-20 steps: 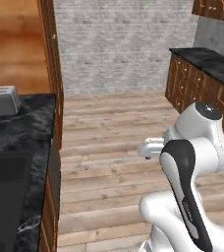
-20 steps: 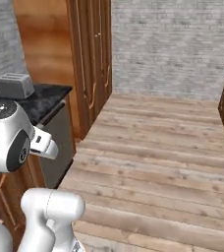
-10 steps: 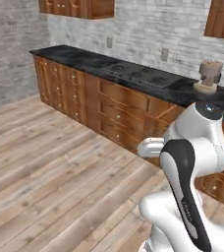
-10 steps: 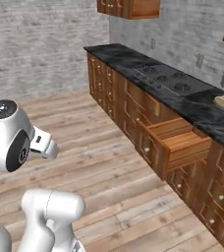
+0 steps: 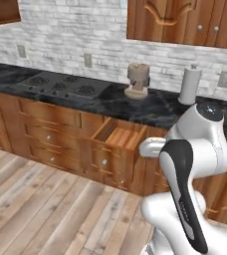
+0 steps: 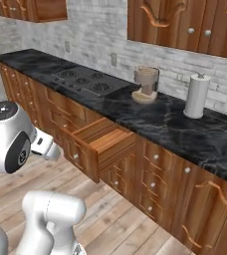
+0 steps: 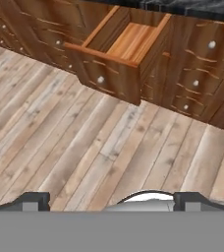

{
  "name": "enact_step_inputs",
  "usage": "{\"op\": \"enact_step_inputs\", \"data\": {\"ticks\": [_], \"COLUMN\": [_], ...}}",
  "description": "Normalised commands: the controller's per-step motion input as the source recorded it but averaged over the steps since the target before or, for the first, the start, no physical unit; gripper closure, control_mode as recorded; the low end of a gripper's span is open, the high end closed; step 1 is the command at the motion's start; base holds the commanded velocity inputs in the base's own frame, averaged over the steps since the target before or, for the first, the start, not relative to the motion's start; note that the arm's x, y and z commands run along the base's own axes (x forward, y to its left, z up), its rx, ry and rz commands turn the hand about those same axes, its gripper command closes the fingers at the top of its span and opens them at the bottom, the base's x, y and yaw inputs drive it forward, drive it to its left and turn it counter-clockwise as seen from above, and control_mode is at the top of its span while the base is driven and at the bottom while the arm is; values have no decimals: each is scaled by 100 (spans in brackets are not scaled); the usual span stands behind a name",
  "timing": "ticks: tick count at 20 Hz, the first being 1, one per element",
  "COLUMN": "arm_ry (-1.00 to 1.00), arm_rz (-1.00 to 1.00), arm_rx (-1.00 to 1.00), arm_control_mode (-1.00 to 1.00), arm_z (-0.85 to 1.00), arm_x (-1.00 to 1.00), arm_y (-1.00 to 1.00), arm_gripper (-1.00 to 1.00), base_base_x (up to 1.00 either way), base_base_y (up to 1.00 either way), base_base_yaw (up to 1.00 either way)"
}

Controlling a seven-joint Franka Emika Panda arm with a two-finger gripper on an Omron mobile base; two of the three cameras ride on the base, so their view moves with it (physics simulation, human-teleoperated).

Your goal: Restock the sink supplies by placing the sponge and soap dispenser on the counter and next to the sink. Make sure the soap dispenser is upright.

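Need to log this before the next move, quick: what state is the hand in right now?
Hand: open, fingers spread wide, holding nothing; it hangs over the wood floor in front of the open drawer.

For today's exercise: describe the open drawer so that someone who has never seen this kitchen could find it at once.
Start at the black marble counter along the brick wall. Below it, between the stovetop and the paper-towel roll, runs a row of wooden cabinets. The drawer is the top one pulled out; every neighbour is shut.
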Motion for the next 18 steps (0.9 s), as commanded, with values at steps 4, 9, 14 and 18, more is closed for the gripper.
{"op": "enact_step_inputs", "data": {"ticks": [4,9,14,18], "arm_ry": [0,0,0,0], "arm_rz": [0,0,0,0], "arm_rx": [0,0,0,0], "arm_control_mode": [100,100,100,100], "arm_z": [0,0,0,0], "arm_x": [0,0,0,0], "arm_y": [0,0,0,0], "arm_gripper": [-100,-100,-100,-100], "base_base_x": [99,79,48,46], "base_base_y": [-83,-76,-40,-16], "base_base_yaw": [12,32,31,28]}}
